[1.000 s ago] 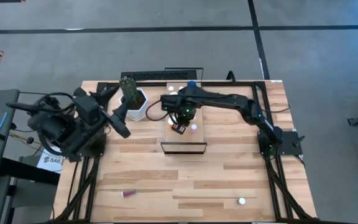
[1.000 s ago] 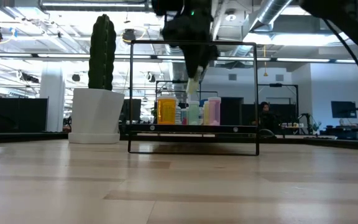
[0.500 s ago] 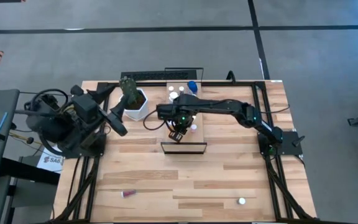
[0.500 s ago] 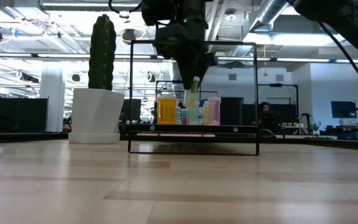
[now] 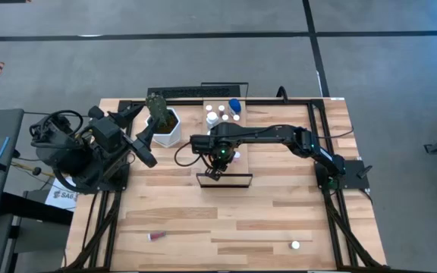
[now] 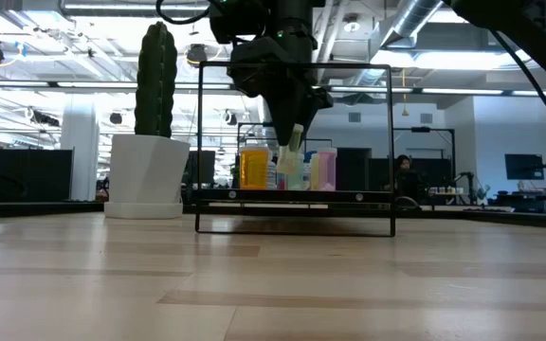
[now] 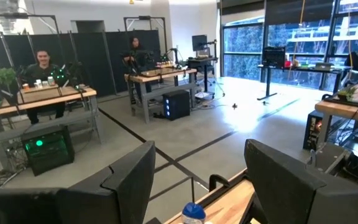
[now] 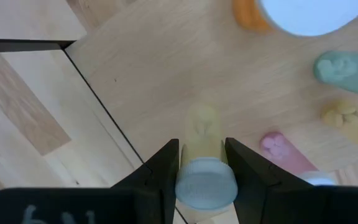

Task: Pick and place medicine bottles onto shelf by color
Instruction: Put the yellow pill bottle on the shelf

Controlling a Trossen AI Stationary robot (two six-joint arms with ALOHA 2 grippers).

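Note:
My right gripper (image 5: 214, 170) hangs over the near end of the light-wood shelf (image 5: 243, 168) and is shut on a small pale yellow-green bottle (image 8: 202, 132) with a white cap. It also shows in the low view (image 6: 292, 156). Several bottles stand on the shelf: white-capped ones (image 5: 216, 116) and a blue one (image 5: 235, 105) at its far end, and orange (image 6: 253, 168) and pink (image 6: 326, 169) ones. Two loose bottles, a reddish one (image 5: 156, 236) and a white one (image 5: 295, 245), lie near the table's near edge. My left gripper (image 5: 149, 151) waits open beside the cactus pot (image 5: 164, 121). My right gripper pinches the bottle's cap end (image 8: 205, 182) between its two fingers (image 8: 164, 167), which come from above and slant down. The bottle's body reaches out past the fingertips and hangs tilted, bottom down, just above the shelf board (image 8: 166, 81).
In the right wrist view an orange bottle (image 8: 252, 14), a green one (image 8: 345, 68), a yellow one (image 8: 347, 116) and a pink one (image 8: 277, 149) stand on the board close to the held one. The shelf's dark frame (image 6: 295, 227) rises around them. People sit at desks beyond the table (image 7: 42, 62).
My right gripper has gone toward the table's near edge and down over the shelf, carrying the pale bottle. The bottle has come down from above the standing bottles to their level.

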